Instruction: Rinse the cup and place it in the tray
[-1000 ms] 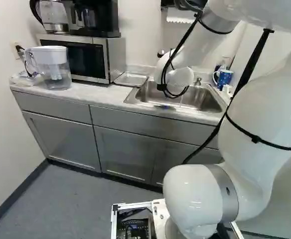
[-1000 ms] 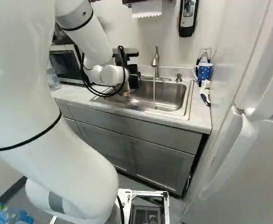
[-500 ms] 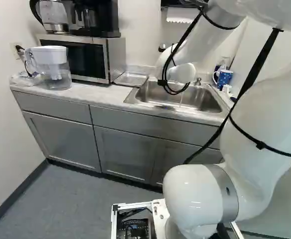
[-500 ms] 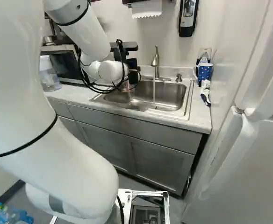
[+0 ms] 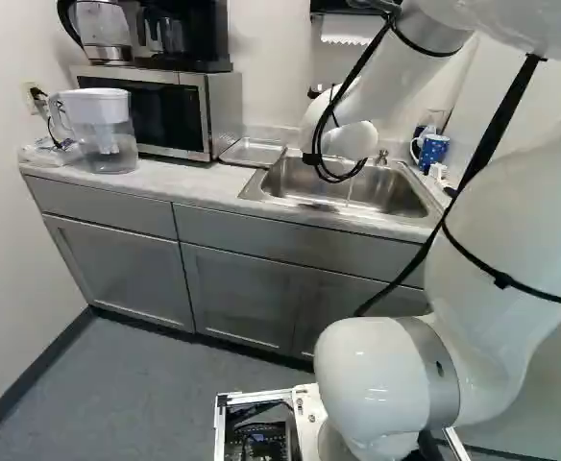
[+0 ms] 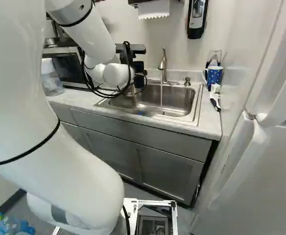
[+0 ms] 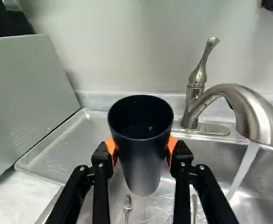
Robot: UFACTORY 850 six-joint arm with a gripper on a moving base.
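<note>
Gripping a black cup (image 7: 143, 163) with the gripper (image 6: 139, 68), pressing it from two sides with the orange pads (image 7: 172, 145). Holding it up over the sink (image 6: 177, 100), towards the side by the metal tray (image 7: 57, 161), with its open mouth facing up. Facing the faucet (image 7: 255, 109), off to one side, with water running from its spout into the sink, apart from the cup. Hovering near a spoon (image 7: 128, 204) lying in the sink. Seeing the tray lying just beside the sink and next to the microwave (image 5: 221, 110), and a blue dotted mug (image 6: 214, 76) standing across the sink.
</note>
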